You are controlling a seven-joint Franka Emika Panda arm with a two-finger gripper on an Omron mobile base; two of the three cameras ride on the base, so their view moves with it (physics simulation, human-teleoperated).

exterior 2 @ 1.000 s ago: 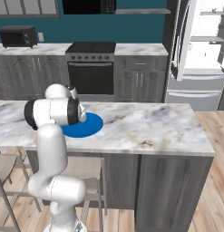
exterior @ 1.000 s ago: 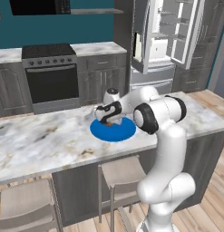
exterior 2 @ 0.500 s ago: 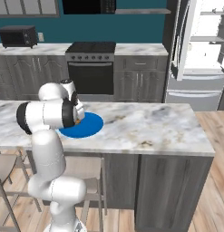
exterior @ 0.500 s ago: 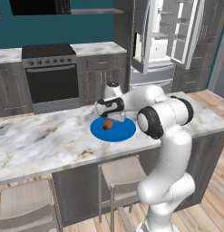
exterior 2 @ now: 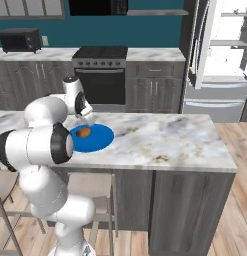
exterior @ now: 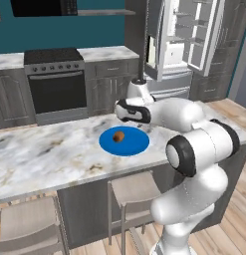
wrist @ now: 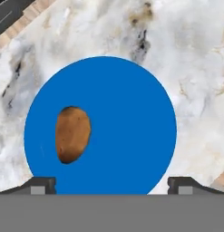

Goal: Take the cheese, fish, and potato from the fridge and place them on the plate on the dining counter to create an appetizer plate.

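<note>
I see the potato lying free on the blue plate on the dining counter, while my gripper hangs above with fingers wide apart and empty, the open fridge behind across the kitchen.

Glossy white arm, rounded segments, dark joint rings, claw tips seemingly dark grey

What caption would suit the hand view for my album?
Open pincer above the blue plate, a brown potato lying on it, marble dining counter around.
</note>
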